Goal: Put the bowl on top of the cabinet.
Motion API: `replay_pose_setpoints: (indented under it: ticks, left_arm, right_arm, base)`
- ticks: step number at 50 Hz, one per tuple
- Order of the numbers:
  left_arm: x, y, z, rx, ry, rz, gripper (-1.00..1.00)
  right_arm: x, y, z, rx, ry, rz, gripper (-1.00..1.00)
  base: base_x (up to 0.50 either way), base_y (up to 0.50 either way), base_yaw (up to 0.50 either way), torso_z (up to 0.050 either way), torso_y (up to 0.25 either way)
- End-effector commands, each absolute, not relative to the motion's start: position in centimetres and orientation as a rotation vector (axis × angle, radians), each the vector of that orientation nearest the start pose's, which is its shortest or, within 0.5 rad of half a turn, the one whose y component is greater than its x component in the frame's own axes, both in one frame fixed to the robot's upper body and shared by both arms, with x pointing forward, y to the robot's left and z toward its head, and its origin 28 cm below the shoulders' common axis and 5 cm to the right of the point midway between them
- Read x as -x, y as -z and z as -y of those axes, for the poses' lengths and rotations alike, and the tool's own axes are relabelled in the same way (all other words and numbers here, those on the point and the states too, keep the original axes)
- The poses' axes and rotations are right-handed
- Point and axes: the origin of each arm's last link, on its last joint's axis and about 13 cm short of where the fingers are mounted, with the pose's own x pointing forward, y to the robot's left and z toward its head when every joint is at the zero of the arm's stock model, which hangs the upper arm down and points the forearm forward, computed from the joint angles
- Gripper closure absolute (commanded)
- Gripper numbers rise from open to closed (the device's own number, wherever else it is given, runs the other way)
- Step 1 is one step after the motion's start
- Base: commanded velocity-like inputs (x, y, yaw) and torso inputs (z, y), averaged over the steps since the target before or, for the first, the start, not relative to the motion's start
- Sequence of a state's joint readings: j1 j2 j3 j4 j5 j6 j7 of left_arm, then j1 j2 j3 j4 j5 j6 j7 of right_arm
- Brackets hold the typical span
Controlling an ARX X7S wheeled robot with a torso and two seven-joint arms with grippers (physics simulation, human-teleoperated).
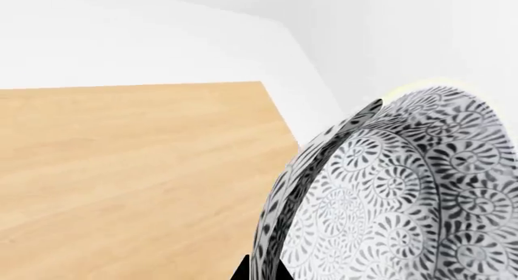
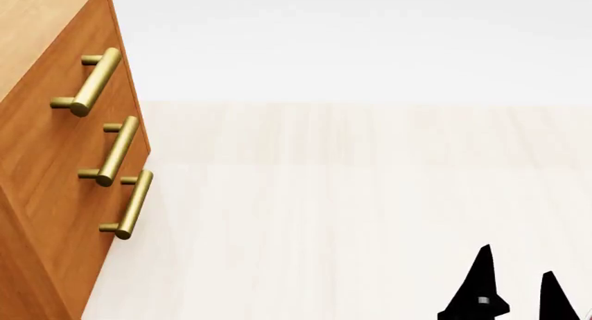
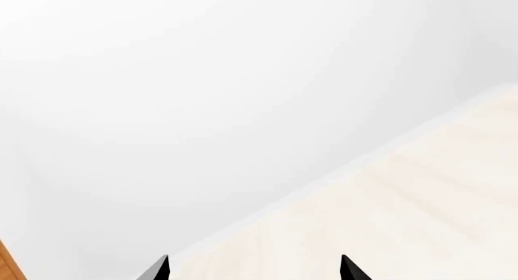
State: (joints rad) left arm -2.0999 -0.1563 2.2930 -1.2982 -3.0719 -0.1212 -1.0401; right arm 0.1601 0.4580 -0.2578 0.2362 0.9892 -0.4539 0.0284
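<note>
Leftmost in my head view stands one cabinet [image 2: 55, 167], orange-brown with a lighter top, carrying three brass bar handles [image 2: 96, 81] stacked down its front. To its right lies pale wood floor [image 2: 370, 216] meeting a white wall. At the lower right of that view, two black fingertips of my right end effector [image 2: 518, 292] rise with floor showing between them; I read them as spread apart and empty.

My left wrist view alone shows the one bowl [image 1: 404, 195]: black-and-white floral, tilted on edge, close to the camera, beside and above the cabinet's light wood top [image 1: 137, 165]. A black sliver at the frame's lower edge touches the bowl's rim, likely my left end effector [image 1: 259, 271]; whether its fingers are clamped on the bowl I cannot tell. The head view shows neither bowl nor left arm.

My right wrist view adds two black fingertips [image 3: 158, 269] apart, wall and floor beyond, and an orange sliver of cabinet at one corner.
</note>
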Motion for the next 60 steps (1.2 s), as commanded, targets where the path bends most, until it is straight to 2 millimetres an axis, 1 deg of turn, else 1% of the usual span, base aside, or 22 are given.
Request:
replay_pose_setpoints:
  ticks: [1, 7, 18, 28, 39, 43, 48, 60]
  left_arm:
    - [-39.6, -45.0, -22.4, 0.755, -0.794, -0.22, 1.0]
    - [-39.7, -44.8, -22.8, 0.759, -0.8, -0.217, 1.0]
    - [-40.4, -43.3, -23.5, 0.777, -0.828, -0.23, 1.0]
    - [-40.9, -42.2, -23.5, 0.777, -0.858, -0.244, 1.0]
    - [-41.0, -42.1, -23.5, 0.789, -0.895, -0.23, 1.0]
    - [-41.2, -41.6, -23.6, 0.799, -0.896, -0.242, 1.0]
    - [-41.3, -41.1, -24.1, 0.803, -0.917, -0.256, 1.0]
    - [-41.3, -41.1, -24.5, 0.8, -0.929, -0.248, 1.0]
  right_arm:
    - [-24.2, -3.6, 18.4, -0.496, 0.066, 0.245, -1.0]
    - [-24.2, -3.6, 18.4, -0.495, 0.065, 0.245, -1.0]
    - [-24.6, -3.4, 18.3, -0.488, 0.064, 0.237, -1.0]
    - [-24.7, -3.4, 18.2, -0.483, 0.065, 0.233, -1.0]
    - [-24.6, -3.4, 18.3, -0.484, 0.069, 0.234, -1.0]
    - [-24.5, -3.3, 18.3, -0.483, 0.068, 0.233, -1.0]
    - [-24.5, -3.3, 18.3, -0.483, 0.073, 0.233, -1.0]
    - [-24.5, -3.3, 18.3, -0.481, 0.074, 0.23, -1.0]
  base:
    - [0.0, 0.0, 0.0, 0.0, 0.0]
    - [0.0, 0.0, 0.0, 0.0, 0.002]
    - [0.0, 0.0, 0.0, 0.0, 0.0]
    - [0.0, 0.0, 0.0, 0.0, 0.001]
    - [0.0, 0.0, 0.0, 0.0, 0.0]
    - [0.0, 0.0, 0.0, 0.0, 0.0]
    - [0.0, 0.0, 0.0, 0.0, 0.0]
    - [0.0, 0.0, 0.0, 0.0, 0.001]
